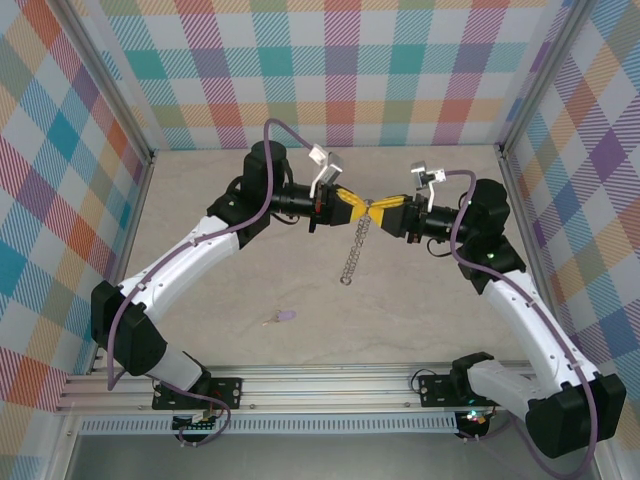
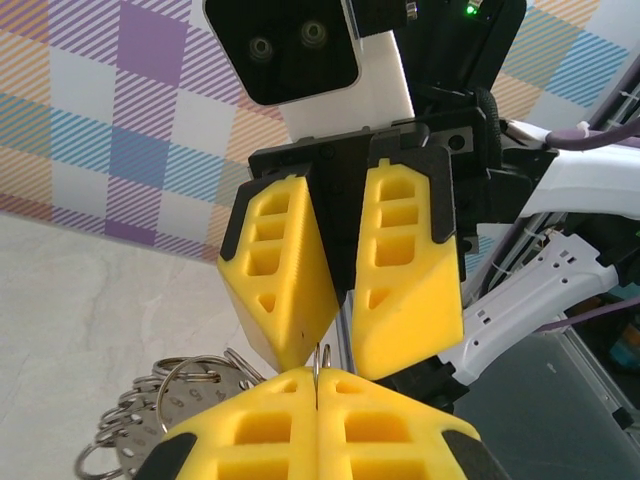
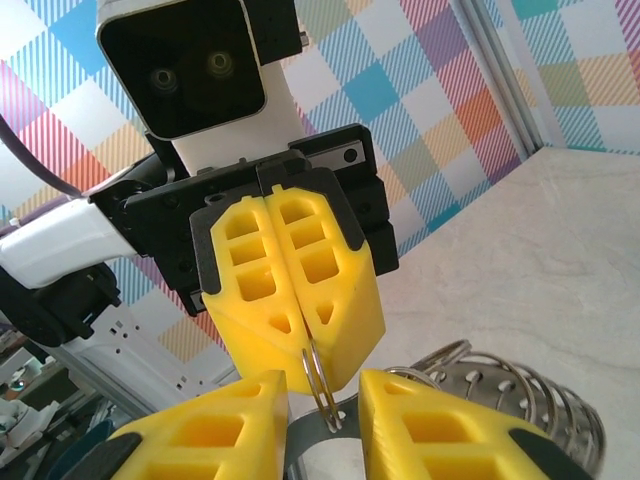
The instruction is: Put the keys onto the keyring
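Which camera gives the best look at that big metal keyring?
The right wrist view: the keyring is close, its wire and fringing loops sharp. Top view shows it small, hanging edge-on; left wrist catches loops at the corner.

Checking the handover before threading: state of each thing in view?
left gripper: shut on the large thin grey metal keyring
right gripper: open, fingers either side of the ring wire
keyring: hanging from left gripper, silvery loops dangling
tiny lilac-headed key: loose on beige table, not on ring
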Available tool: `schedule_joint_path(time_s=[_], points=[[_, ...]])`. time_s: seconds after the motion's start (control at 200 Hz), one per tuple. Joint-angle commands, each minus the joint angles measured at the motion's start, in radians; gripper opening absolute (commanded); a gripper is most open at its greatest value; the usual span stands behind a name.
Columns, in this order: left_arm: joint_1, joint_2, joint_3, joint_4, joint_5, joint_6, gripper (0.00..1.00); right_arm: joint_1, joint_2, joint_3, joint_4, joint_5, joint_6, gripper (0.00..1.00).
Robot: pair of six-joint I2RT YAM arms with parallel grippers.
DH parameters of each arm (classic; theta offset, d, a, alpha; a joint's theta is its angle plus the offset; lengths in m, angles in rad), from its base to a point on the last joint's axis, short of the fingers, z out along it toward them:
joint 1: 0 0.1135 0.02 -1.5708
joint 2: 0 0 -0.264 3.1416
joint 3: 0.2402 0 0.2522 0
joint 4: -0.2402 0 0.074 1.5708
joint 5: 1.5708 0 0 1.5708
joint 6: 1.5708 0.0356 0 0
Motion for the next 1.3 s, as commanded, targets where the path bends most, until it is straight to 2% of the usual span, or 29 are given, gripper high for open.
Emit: schedule_joint_path(time_s=[0.0, 0.14, 0.27, 0.365, 0.425, 0.5, 0.61, 0.705, 0.79, 0.98, 1.295], points=[[-0.007, -0.001, 0.020, 0.077, 0.030, -0.024, 0.00, -0.004, 0.014, -0.014, 0.079, -0.041, 0.033, 0.24], [-0.008, 0.004, 0.019, 0.094, 0.028, -0.036, 0.00, -0.005, 0.021, -0.022, 0.104, -0.052, 0.048, 0.18], [-0.009, 0.013, 0.017, 0.108, 0.030, -0.048, 0.00, -0.003, 0.019, -0.028, 0.121, -0.046, 0.057, 0.00], [-0.009, 0.018, 0.017, 0.123, 0.003, -0.067, 0.00, -0.004, 0.007, -0.039, 0.128, 0.003, 0.059, 0.00], [-0.006, 0.007, 0.000, 0.141, -0.080, -0.090, 0.11, -0.004, -0.019, -0.061, 0.131, 0.081, 0.058, 0.00], [0.013, -0.026, -0.067, 0.245, -0.181, -0.161, 0.32, -0.004, -0.062, -0.106, 0.171, 0.182, 0.072, 0.00], [0.054, -0.058, -0.151, 0.435, -0.269, -0.304, 0.38, -0.004, -0.109, -0.158, 0.244, 0.281, 0.110, 0.00], [0.069, -0.050, -0.163, 0.498, -0.272, -0.377, 0.38, -0.004, -0.129, -0.184, 0.306, 0.327, 0.147, 0.00], [0.068, -0.017, -0.157, 0.576, -0.226, -0.453, 0.37, -0.004, -0.135, -0.196, 0.370, 0.355, 0.189, 0.00], [0.064, 0.057, -0.148, 0.784, -0.145, -0.623, 0.29, -0.004, -0.097, -0.212, 0.557, 0.382, 0.298, 0.00], [0.039, 0.061, -0.131, 0.763, -0.081, -0.587, 0.27, 0.010, 0.015, -0.212, 0.732, 0.352, 0.401, 0.00]])
